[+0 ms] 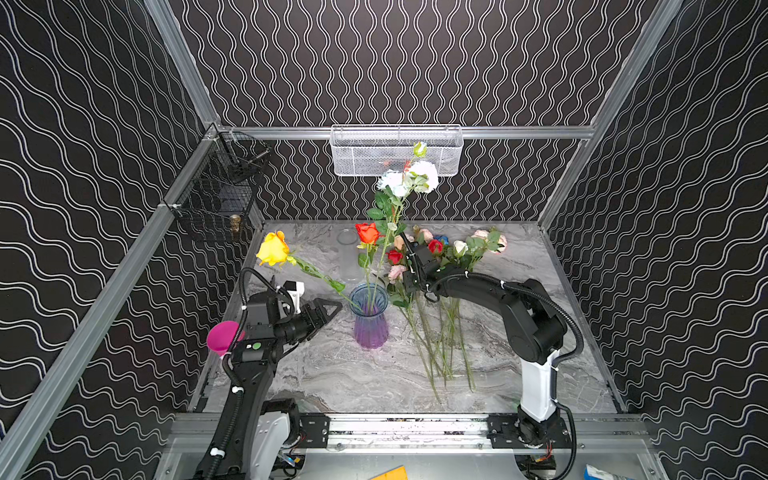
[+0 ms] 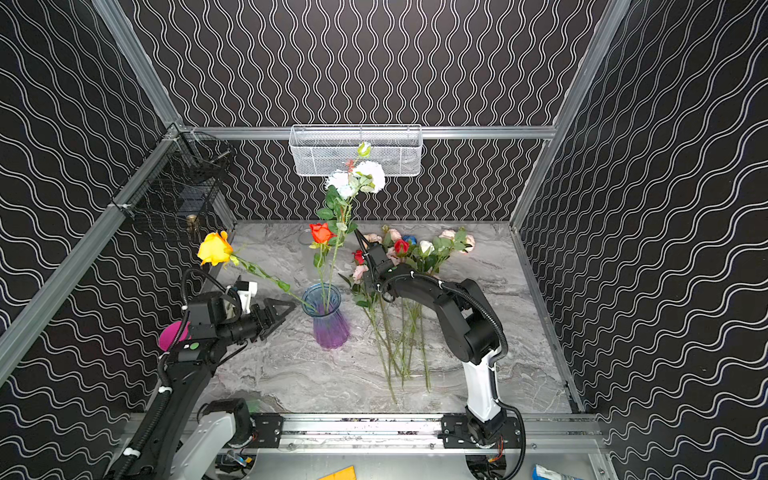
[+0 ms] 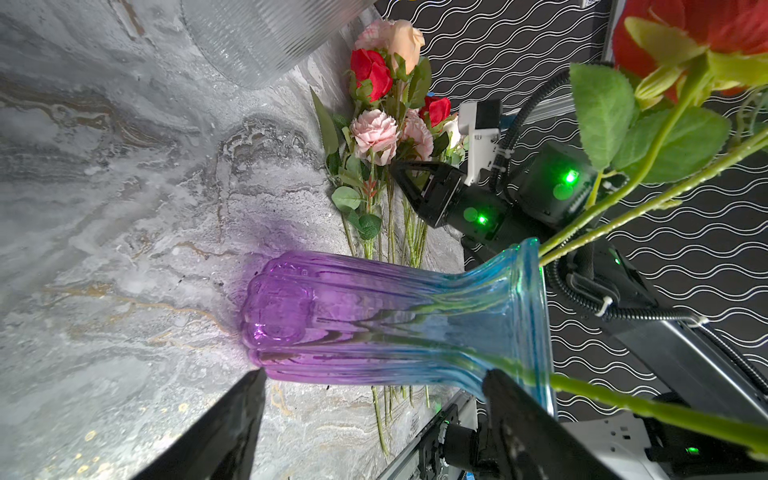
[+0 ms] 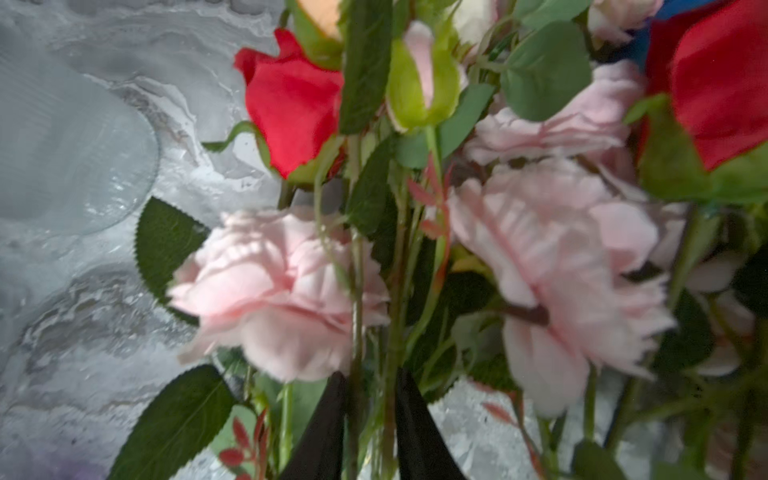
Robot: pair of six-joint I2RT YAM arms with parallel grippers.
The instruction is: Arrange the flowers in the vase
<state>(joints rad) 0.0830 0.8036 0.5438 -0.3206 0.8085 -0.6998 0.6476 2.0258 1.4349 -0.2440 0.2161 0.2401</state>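
Flowers (image 1: 440,266): most lie piled on the table (image 1: 332,378), heads toward the back wall, stems forward. Three already stand in the vase (image 1: 369,318), which is upright mid-table just left of the pile: yellow rose (image 1: 273,248) leaning left, red-orange rose (image 1: 367,232), tall white spray (image 1: 409,178). Right fingers (image 4: 320,436) in the pile, drawn close with two stems between them; true pinch or not, cannot tell, view blurred. Left fingers (image 3: 224,436) spread, empty, just left of vase. Clear vase (image 1: 348,257) behind.
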